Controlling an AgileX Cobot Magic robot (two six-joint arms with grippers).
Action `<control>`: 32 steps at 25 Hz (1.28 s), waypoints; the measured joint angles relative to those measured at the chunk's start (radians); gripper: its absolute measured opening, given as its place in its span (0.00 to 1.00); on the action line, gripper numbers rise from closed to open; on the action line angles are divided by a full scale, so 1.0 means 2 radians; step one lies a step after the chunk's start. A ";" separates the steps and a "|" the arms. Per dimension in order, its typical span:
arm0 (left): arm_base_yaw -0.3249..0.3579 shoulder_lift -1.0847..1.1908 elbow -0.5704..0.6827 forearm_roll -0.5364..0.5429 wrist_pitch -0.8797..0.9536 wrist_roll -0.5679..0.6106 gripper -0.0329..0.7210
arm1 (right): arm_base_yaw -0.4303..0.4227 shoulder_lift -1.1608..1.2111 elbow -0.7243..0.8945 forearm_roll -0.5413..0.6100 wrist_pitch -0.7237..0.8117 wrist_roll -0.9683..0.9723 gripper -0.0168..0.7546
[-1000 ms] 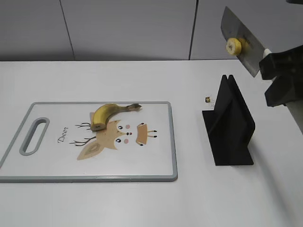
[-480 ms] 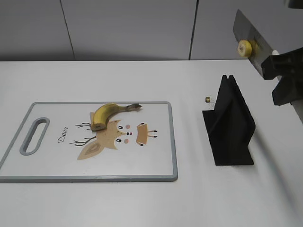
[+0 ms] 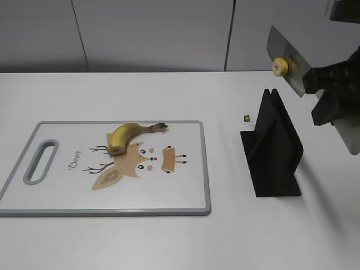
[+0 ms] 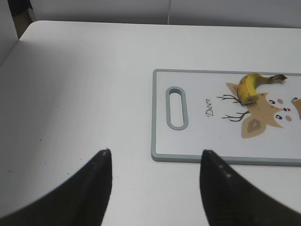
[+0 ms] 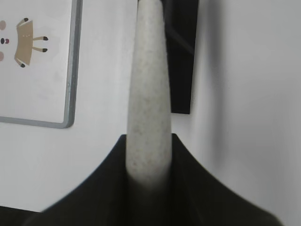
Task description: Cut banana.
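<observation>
Two tools show, and only the right one carries anything: the right tool (image 3: 332,95) is clenched on the handle of a knife (image 3: 287,60), held up in the air at the far right of the bench (image 3: 169,236), above and just behind the black knife stand (image 3: 273,149). Its arm comes in from the right edge of the exterior view, with the knife's pale handle (image 5: 148,94) running out between the dark fingers (image 5: 108,188) in the right wrist view, and the blade tilted up and to the left against the grey wall. One round banana slice (image 3: 280,66) clings to the flat of the blade. Below the handle, the wrist view shows the stand and a corner of the cutting board (image 3: 191,211). That board lies well apart to the left, flat on the white bench, printed with a cartoon deer, its handle slot at the left end. On it rests the banana (image 3: 128,136), curved, stem pointing right, cut end toward the left, near the board's far edge. A small dark object (image 3: 247,118) sits on the bench just left of the stand. The left tool (image 4: 155,183) hangs high over bare bench left of the board, fingers spread and released, the banana far ahead of it.
</observation>
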 joint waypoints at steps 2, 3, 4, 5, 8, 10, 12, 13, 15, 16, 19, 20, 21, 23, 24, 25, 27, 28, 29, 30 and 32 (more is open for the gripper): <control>0.000 0.000 0.000 0.000 0.000 0.000 0.80 | 0.000 0.009 0.000 0.001 -0.003 0.000 0.23; 0.000 0.000 0.000 0.000 0.000 0.000 0.80 | 0.000 0.014 0.000 0.001 -0.003 0.000 0.23; 0.000 0.000 0.000 0.000 0.000 0.000 0.80 | 0.000 0.019 0.000 0.001 -0.003 0.000 0.23; 0.000 0.000 0.000 0.000 0.000 0.000 0.80 | 0.000 0.023 0.000 0.001 -0.003 0.000 0.23; 0.000 0.000 0.000 0.000 0.000 0.000 0.80 | 0.000 0.027 0.007 0.002 -0.005 -0.001 0.23; 0.000 0.000 0.000 0.000 0.000 0.000 0.80 | 0.000 0.027 0.021 0.002 -0.013 0.000 0.23; 0.000 0.000 0.000 0.000 0.000 0.000 0.80 | 0.000 0.027 0.037 0.003 -0.025 0.003 0.23; 0.000 0.000 0.000 0.000 0.000 0.000 0.80 | 0.000 0.027 0.046 0.004 -0.030 0.003 0.23; 0.000 0.000 0.000 0.000 0.000 0.000 0.80 | 0.000 0.027 0.056 0.008 -0.046 0.004 0.23; 0.000 0.000 0.000 0.000 0.000 0.000 0.80 | 0.000 0.027 0.058 0.009 -0.050 0.004 0.23; 0.000 0.000 0.000 0.000 0.000 0.000 0.80 | 0.000 0.028 0.061 0.013 -0.057 0.006 0.23; 0.000 0.000 0.000 0.000 0.000 0.000 0.80 | 0.000 0.028 0.061 0.013 -0.058 0.006 0.23; 0.000 0.000 0.000 0.000 0.000 0.000 0.80 | 0.000 0.029 0.061 0.014 -0.058 0.008 0.23; 0.000 0.000 0.000 0.000 0.000 0.000 0.80 | 0.000 0.034 0.061 0.014 -0.060 0.014 0.23; 0.000 0.000 0.000 0.000 0.000 0.000 0.80 | 0.000 0.038 0.061 0.016 -0.060 0.016 0.23; 0.000 0.000 0.000 0.000 0.000 0.000 0.80 | 0.000 0.043 0.061 0.018 -0.060 0.018 0.23; 0.000 0.000 0.000 0.000 0.000 0.000 0.80 | 0.002 0.055 0.061 0.022 -0.061 0.020 0.23; 0.000 0.000 0.000 0.000 0.000 0.000 0.80 | 0.002 0.061 0.061 0.024 -0.061 0.020 0.23; 0.000 0.000 0.000 0.000 0.000 0.000 0.80 | 0.002 0.067 0.061 0.025 -0.061 0.021 0.23; 0.000 0.000 0.000 0.000 0.000 0.000 0.80 | 0.002 0.070 0.061 0.025 -0.061 0.021 0.23; 0.000 0.000 0.000 0.000 0.000 0.000 0.80 | 0.002 0.072 0.061 0.025 -0.068 0.021 0.23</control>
